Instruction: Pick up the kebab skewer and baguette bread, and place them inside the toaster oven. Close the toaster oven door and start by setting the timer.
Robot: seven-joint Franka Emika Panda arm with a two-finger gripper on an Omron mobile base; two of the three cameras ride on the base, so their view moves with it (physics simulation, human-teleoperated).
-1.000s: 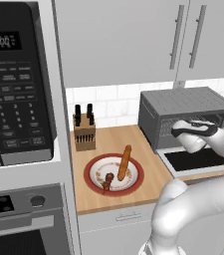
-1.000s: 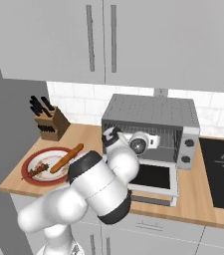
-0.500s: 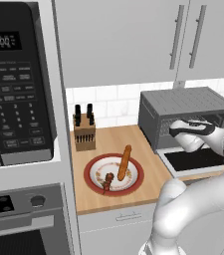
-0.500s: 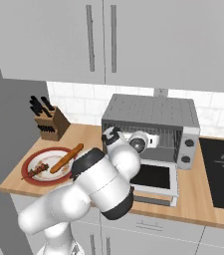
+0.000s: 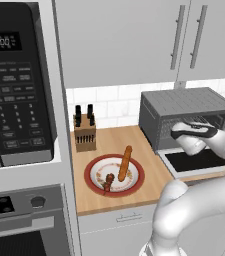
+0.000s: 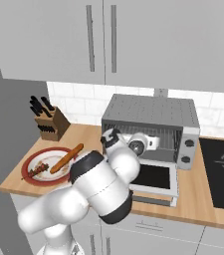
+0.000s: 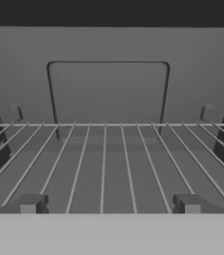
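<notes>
The toaster oven [image 5: 184, 112] [image 6: 153, 112] stands on the counter with its door [image 5: 194, 161] [image 6: 156, 177] dropped flat. My gripper [image 7: 111, 204] [image 5: 178, 133] [image 6: 149, 142] hovers at the oven's mouth above the door, open, with nothing between its fingertips [image 7: 31, 203]. It looks straight in over the bare wire rack [image 7: 113, 159]. To the left, a red-rimmed plate [image 5: 91, 172] [image 6: 29, 160] carries the baguette bread [image 5: 125, 162] [image 6: 67, 158] and the kebab skewer [image 5: 107, 181] [image 6: 38, 169], well away from the hand.
A knife block [image 5: 84, 131] [image 6: 51, 122] stands behind the plate by the wall. The oven's knobs [image 6: 185, 144] sit on its right side. A black cooktop [image 6: 223, 172] lies right of the oven, and a big black microwave [image 5: 14, 85] hangs far left.
The hand has shifted only slightly in front of the oven mouth, and its jaws stay open. The food on the plate has not moved.
</notes>
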